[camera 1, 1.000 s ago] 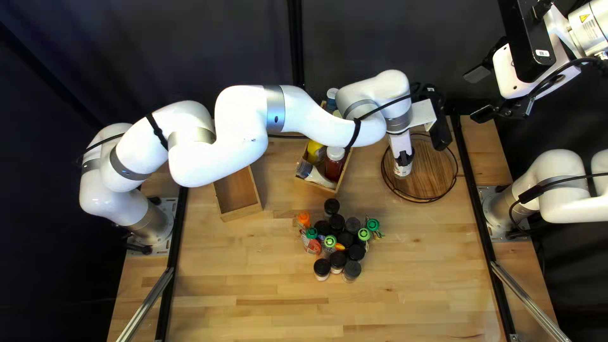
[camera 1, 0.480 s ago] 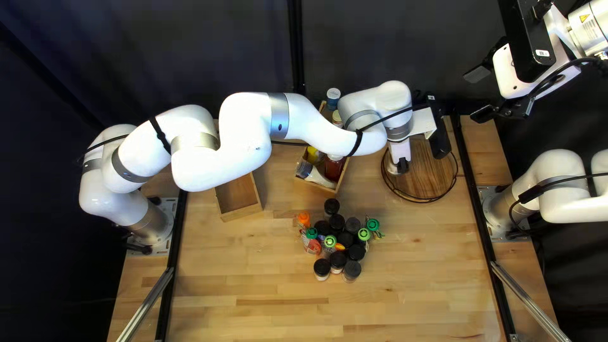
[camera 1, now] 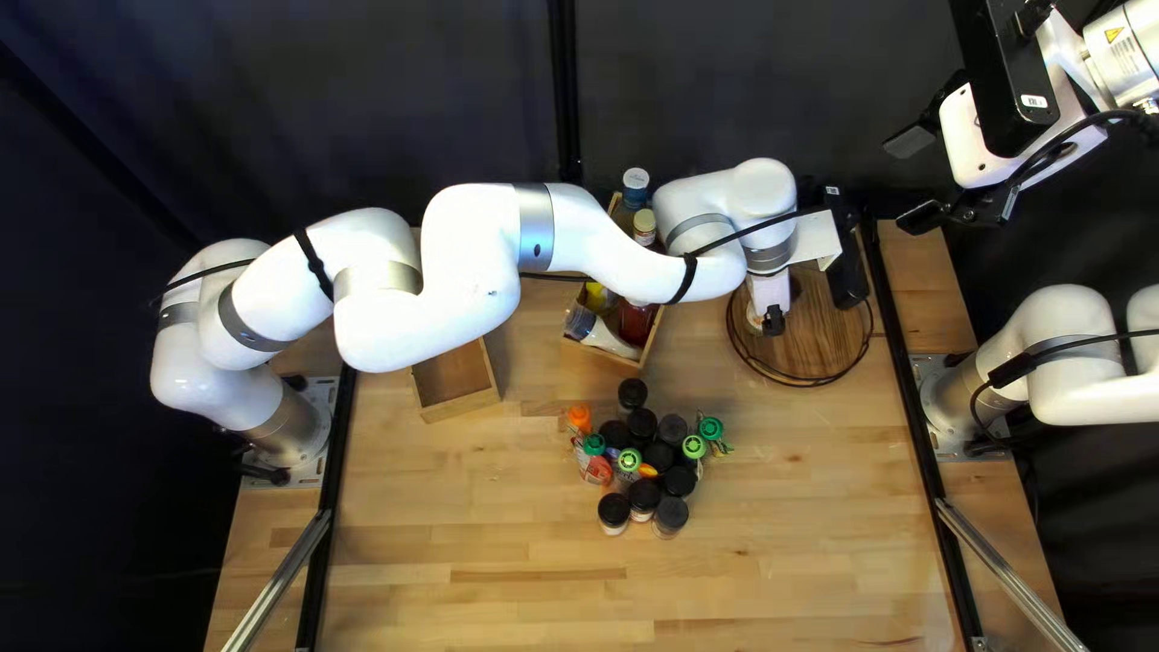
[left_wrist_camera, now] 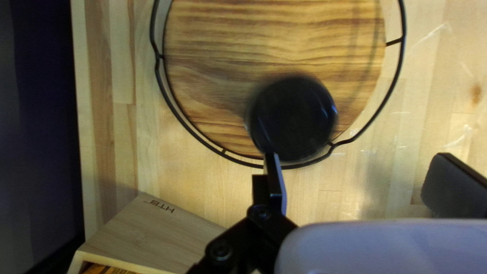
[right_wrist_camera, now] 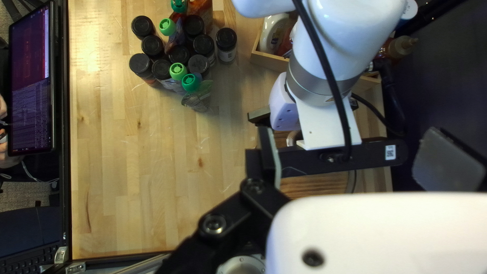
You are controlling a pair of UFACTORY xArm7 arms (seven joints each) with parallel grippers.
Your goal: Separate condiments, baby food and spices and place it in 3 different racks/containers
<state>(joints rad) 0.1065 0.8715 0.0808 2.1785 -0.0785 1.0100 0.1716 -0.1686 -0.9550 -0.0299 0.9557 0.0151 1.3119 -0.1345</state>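
Note:
My left gripper (camera 1: 773, 321) is low over the round wooden rack (camera 1: 821, 329). In the left wrist view the gripper (left_wrist_camera: 360, 170) is open, its fingers far apart. A black-lidded jar (left_wrist_camera: 294, 119) stands near the rim of the wooden rack (left_wrist_camera: 274, 35), ahead of one finger and not between the two. Spice jars (camera 1: 644, 494) and small bottles with green or orange caps cluster at mid-table. The condiment box (camera 1: 646, 344) holds bottles and jars; the other wooden box (camera 1: 454, 372) is empty. My right gripper (camera 1: 918, 179) is raised at the top right, open and holding nothing in the right wrist view (right_wrist_camera: 355, 144).
My left arm (camera 1: 423, 278) stretches across the far half of the table, over part of the condiment box. A thin black wire rail (left_wrist_camera: 401, 61) rings the round rack. A screen (right_wrist_camera: 31, 81) and part of a person's hand (right_wrist_camera: 3, 137) show beyond the table edge.
My left gripper came down, then shifted slightly right. The white-labelled jar that showed under it is now partly hidden just left of it. The right arm is still.

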